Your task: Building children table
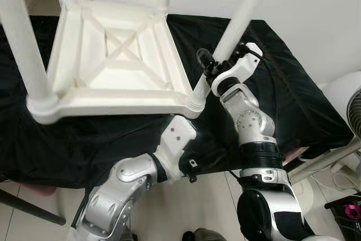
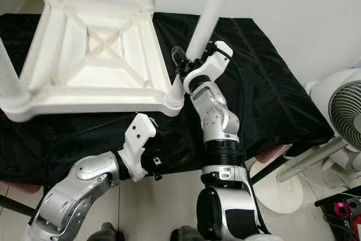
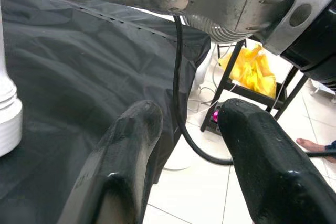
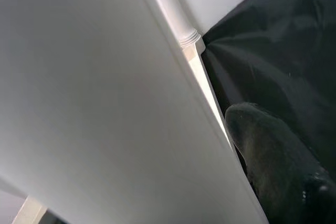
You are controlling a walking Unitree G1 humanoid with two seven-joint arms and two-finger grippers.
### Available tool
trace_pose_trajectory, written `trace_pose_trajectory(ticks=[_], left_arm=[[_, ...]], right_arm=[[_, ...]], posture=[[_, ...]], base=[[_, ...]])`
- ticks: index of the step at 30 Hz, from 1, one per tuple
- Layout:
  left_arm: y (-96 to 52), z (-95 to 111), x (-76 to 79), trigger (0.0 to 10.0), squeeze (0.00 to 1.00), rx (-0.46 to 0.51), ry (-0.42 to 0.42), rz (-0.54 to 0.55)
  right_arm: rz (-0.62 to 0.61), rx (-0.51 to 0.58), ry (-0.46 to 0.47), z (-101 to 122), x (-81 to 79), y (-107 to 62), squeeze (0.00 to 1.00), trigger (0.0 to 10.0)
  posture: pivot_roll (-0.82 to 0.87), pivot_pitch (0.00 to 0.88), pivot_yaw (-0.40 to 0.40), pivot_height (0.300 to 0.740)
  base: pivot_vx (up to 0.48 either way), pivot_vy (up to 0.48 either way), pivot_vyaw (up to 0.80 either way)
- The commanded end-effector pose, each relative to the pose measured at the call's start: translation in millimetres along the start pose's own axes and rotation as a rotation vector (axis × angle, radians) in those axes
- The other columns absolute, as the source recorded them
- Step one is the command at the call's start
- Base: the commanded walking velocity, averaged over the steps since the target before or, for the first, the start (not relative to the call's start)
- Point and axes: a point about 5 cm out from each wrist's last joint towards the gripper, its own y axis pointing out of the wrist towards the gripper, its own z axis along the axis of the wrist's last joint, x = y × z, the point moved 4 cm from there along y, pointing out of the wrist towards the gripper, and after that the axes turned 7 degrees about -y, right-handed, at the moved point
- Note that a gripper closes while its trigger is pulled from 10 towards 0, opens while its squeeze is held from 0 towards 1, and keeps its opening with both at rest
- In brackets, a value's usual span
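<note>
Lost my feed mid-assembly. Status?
Right hand shut on table leg above the corner socket. Left hand open, empty, below the table edge. Upturned tabletop on black cloth. Nothing blocking.

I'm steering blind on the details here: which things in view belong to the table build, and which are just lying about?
Job: upturned white table; the leg held by the right gripper; open left gripper.

Lying about: black cloth, fan, yellow bag.
</note>
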Motion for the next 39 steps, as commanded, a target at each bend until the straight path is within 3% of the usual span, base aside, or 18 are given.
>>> trace_pose_trajectory(ticks=[1,4,6,7,11,13,16,22,25,30,31,34,35,36,38,39], left_arm=[[5.2,-2.4,-3.8,10.0,0.00,-0.004,-0.022,0.053],[6.4,-2.4,-3.0,10.0,0.00,-0.004,-0.022,0.049],[9.7,-2.1,-1.0,10.0,0.00,-0.004,-0.026,0.038],[11.0,-2.0,0.1,10.0,0.00,-0.004,-0.027,0.034],[12.1,-2.1,1.1,10.0,0.00,-0.003,-0.030,0.029],[11.8,-2.8,1.6,10.0,0.00,-0.005,-0.035,0.027],[11.3,-3.6,2.1,10.0,0.00,-0.007,-0.039,0.024],[11.0,-4.3,2.8,10.0,0.00,-0.008,-0.047,0.023],[10.4,-4.2,2.4,10.0,0.00,-0.008,-0.046,0.030],[9.4,-4.5,1.6,10.0,0.00,-0.009,-0.048,0.038],[8.6,-4.9,1.3,10.0,0.00,-0.010,-0.048,0.041],[8.0,-5.1,1.0,10.0,0.00,-0.011,-0.048,0.042],[7.4,-5.4,1.0,10.0,0.00,-0.013,-0.048,0.042],[6.7,-5.8,1.0,10.0,0.00,-0.016,-0.049,0.041],[6.7,-5.8,1.0,10.0,0.00,-0.016,-0.049,0.041],[6.3,-6.0,1.1,10.0,0.00,-0.017,-0.050,0.041]], right_arm=[[0.083,0.003,0.298,-15.4,-13.5,-1.3,0.00,10.0],[0.091,0.008,0.348,-15.5,-10.9,-2.5,0.00,10.0],[0.089,0.038,0.592,-16.4,7.0,-6.6,0.00,10.0],[0.066,0.036,0.651,-22.8,19.7,-9.2,0.00,10.0],[0.040,0.028,0.727,-34.2,35.5,-14.1,0.00,10.0],[0.037,0.040,0.828,-42.5,46.6,-20.3,0.00,10.0],[0.001,0.035,0.894,-53.0,58.4,-25.7,0.00,10.0],[-0.051,-0.025,0.820,-70.9,66.0,-30.3,0.00,10.0],[-0.019,-0.018,0.744,-66.6,62.3,-30.4,0.00,10.0],[-0.007,0.002,0.705,-60.4,66.8,-32.9,0.00,10.0],[-0.011,0.015,0.704,-57.7,69.6,-36.0,0.50,10.0],[-0.012,0.024,0.706,-55.9,71.6,-37.9,0.50,10.0],[-0.021,0.038,0.710,-53.7,74.9,-40.9,1.00,10.0],[-0.046,0.071,0.777,-51.2,84.5,-46.4,1.00,10.0],[-0.046,0.071,0.777,-51.2,84.5,-46.4,1.00,10.0],[-0.063,0.095,0.826,-49.7,91.1,-50.4,1.00,10.0]], posture=[[-0.06,0.076,-0.036,0.740],[-0.06,0.076,-0.036,0.740],[-0.06,0.084,-0.032,0.740],[-0.06,0.085,-0.030,0.740],[-0.07,0.088,-0.028,0.740],[-0.06,0.093,-0.026,0.740],[-0.06,0.092,-0.025,0.740],[-0.06,0.096,-0.024,0.740],[-0.05,0.102,-0.026,0.740],[-0.05,0.106,-0.025,0.740],[-0.05,0.107,-0.023,0.740],[-0.05,0.107,-0.023,0.740],[-0.06,0.110,-0.021,0.740],[-0.06,0.113,-0.016,0.740],[-0.06,0.113,-0.016,0.740],[-0.06,0.113,-0.016,0.740]], base=[[0.000,0.000,0.00],[0.000,0.000,0.00],[0.000,0.000,0.00],[0.000,0.000,0.00],[0.000,0.000,0.00],[0.000,0.000,0.00],[0.000,0.000,0.00],[0.000,0.000,0.00],[0.000,0.000,0.00],[0.000,0.000,0.00],[0.000,0.000,0.00],[0.000,0.000,0.00],[0.000,0.000,0.00],[0.000,0.000,0.00],[0.000,0.000,0.00],[0.000,0.000,0.00]])
